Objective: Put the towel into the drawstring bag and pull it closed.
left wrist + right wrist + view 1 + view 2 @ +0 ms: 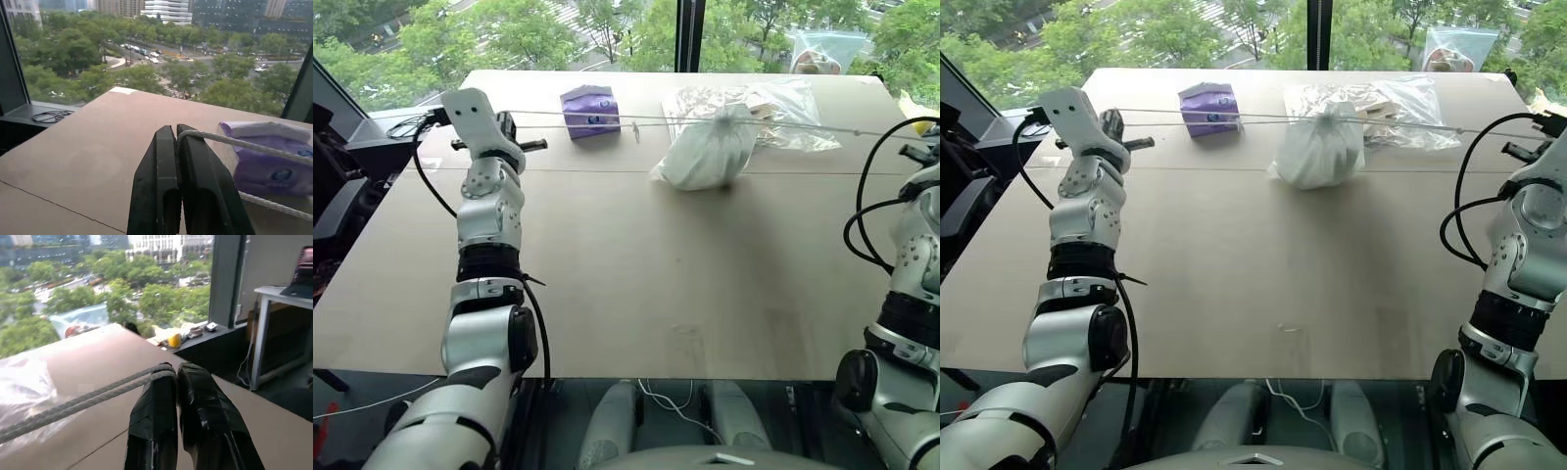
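We are holding the cords (1234, 118) of the drawstring bag (1320, 149) with both pincers, one at each end of the table (1253, 264). Our left pincer (182, 134) is clamped fully shut, with a white cord looping around the tip of one finger (208, 181) and running off toward the bag. Our right pincer (175, 369) is likewise pressed shut, with a doubled strand of cord (73, 406) pinched between its black fingers (151, 416) and stretching away over the tabletop.

From the head views, the cords are running as thin taut lines across the far part of the table, from the left pincer (1121, 132) on one side toward the right arm at the opposite edge. The drawstring bag is sitting between the two pincers, about midway, bunched up and rounded with its mouth gathered where the cords meet it. We cannot see the towel itself; the bag's bulging shape is all we can make out.

Just beside the left pincer, a purple tissue pack (271, 156) is lying on the table, right under the cord. Behind the drawstring bag, toward the right pincer, a clear plastic bag (1381, 103) of beige pieces is lying flat.
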Robot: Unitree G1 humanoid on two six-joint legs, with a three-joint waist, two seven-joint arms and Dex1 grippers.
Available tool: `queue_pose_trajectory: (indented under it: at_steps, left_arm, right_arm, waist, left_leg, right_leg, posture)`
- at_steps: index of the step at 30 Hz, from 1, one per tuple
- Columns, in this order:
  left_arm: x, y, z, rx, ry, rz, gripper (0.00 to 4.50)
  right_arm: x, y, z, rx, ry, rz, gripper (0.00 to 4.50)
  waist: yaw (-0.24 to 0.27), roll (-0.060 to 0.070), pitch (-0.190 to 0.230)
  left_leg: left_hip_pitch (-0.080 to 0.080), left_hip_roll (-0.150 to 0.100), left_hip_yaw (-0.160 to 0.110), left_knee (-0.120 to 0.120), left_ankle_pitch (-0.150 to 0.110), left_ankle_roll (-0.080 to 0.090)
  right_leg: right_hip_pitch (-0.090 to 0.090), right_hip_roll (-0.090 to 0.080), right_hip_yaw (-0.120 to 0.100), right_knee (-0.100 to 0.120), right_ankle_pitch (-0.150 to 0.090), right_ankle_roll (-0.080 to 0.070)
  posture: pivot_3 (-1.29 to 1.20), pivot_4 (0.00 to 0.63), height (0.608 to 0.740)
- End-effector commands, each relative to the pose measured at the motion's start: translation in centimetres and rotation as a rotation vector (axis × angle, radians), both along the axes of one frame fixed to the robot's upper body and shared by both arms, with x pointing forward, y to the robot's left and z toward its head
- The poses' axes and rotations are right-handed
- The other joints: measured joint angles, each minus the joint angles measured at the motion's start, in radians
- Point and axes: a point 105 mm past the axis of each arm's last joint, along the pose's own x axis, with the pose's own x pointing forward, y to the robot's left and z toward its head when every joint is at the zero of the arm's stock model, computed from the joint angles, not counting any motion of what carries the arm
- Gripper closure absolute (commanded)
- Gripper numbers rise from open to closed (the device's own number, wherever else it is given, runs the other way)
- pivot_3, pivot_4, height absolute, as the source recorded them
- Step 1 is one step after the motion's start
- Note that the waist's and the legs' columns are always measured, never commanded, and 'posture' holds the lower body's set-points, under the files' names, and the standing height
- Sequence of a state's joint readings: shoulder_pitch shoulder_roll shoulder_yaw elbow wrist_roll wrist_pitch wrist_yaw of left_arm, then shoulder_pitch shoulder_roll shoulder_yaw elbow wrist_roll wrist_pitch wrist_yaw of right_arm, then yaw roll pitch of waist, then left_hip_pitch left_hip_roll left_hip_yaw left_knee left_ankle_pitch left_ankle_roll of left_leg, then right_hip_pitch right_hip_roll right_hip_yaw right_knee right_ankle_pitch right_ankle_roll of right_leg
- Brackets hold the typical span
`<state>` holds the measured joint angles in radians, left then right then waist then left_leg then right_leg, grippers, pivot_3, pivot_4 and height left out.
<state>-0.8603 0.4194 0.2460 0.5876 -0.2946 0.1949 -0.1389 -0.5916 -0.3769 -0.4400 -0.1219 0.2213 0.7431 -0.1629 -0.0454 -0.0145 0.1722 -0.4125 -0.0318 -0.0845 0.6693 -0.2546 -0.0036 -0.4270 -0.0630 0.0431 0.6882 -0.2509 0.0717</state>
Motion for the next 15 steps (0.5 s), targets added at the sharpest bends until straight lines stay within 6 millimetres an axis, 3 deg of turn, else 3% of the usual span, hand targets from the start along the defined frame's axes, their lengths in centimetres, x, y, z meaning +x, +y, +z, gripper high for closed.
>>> queue_pose_trajectory:
  at_steps: [1, 2, 5, 8, 11, 13, 15]
  left_arm:
    - [-2.7, -9.9, -2.5, 0.116, 0.116, -0.596, 4.41]
    - [-4.1, -11.1, -3.6, 0.188, 0.147, -0.703, 4.41]
    - [-6.1, -11.1, -5.7, 0.226, 0.241, -0.797, 3.58]
    - [-6.5, -9.8, -5.3, 0.258, 0.213, -0.798, 2.25]
    - [-7.1, -7.5, -4.8, 0.286, 0.2, -0.816, 0.96]
    - [-8.0, -5.9, -5.2, 0.295, 0.252, -0.856, 0.08]
    - [-10.1, -3.9, -7.3, 0.394, 0.369, -0.906, 0.08]
  right_arm:
    - [-1.0, 10.3, -4.2, -0.174, 0.263, 0.649, 4.5]
    - [-2.2, 11.3, -5.3, -0.215, 0.32, 0.747, 4.5]
    - [-4.3, 11.6, -6.2, -0.25, 0.364, 0.882, 3.44]
    - [-5.3, 10.7, -6.3, -0.312, 0.375, 0.917, 2.1]
    - [-5.6, 8.9, -5.0, -0.289, 0.274, 0.891, 0.8]
    - [-6.9, 7.8, -5.1, -0.257, 0.244, 0.932, 0.68]
    - [-8.5, 5.5, -6.7, -0.251, 0.301, 0.916, 0.68]
  waist:
    - [-0.003, 0.0, 0.0]
    - [-0.006, 0.0, 0.0]
    - [-0.013, 0.001, 0.0]
    - [-0.019, 0.001, 0.001]
    - [-0.014, 0.0, 0.001]
    - [-0.006, 0.0, 0.001]
    - [0.002, 0.0, 0.001]
  left_leg:
    - [0.0, 0.0, 0.0, 0.0, 0.0, 0.0]
    - [-0.001, 0.0, -0.001, 0.0, 0.0, 0.0]
    - [-0.002, 0.001, -0.003, -0.001, 0.0, 0.0]
    - [-0.001, 0.001, -0.005, 0.0, 0.0, 0.001]
    - [0.002, 0.002, -0.003, 0.0, 0.0, 0.001]
    - [0.012, 0.004, -0.003, -0.002, 0.0, 0.001]
    - [0.017, 0.006, -0.002, -0.002, -0.001, 0.001]
  right_leg:
    - [0.0, 0.0, 0.0, 0.0, 0.0, 0.0]
    - [0.0, 0.001, 0.0, -0.001, 0.0, 0.0]
    - [0.001, 0.001, -0.002, -0.006, 0.0, 0.0]
    - [0.001, 0.001, 0.0, -0.007, 0.0, 0.001]
    - [0.006, 0.003, -0.002, -0.009, 0.001, 0.001]
    - [0.016, 0.004, -0.002, -0.01, 0.001, 0.0]
    - [0.021, 0.007, -0.002, -0.012, 0.001, 0.0]
  posture:
    - [0.0, 0.15, 0.74]
    - [0.0, 0.15, 0.74]
    - [0.0, 0.15, 0.74]
    - [0.0, 0.15, 0.74]
    - [0.0, 0.15, 0.74]
    - [0.0, 0.15, 0.74]
    - [0.0, 0.15, 0.74]
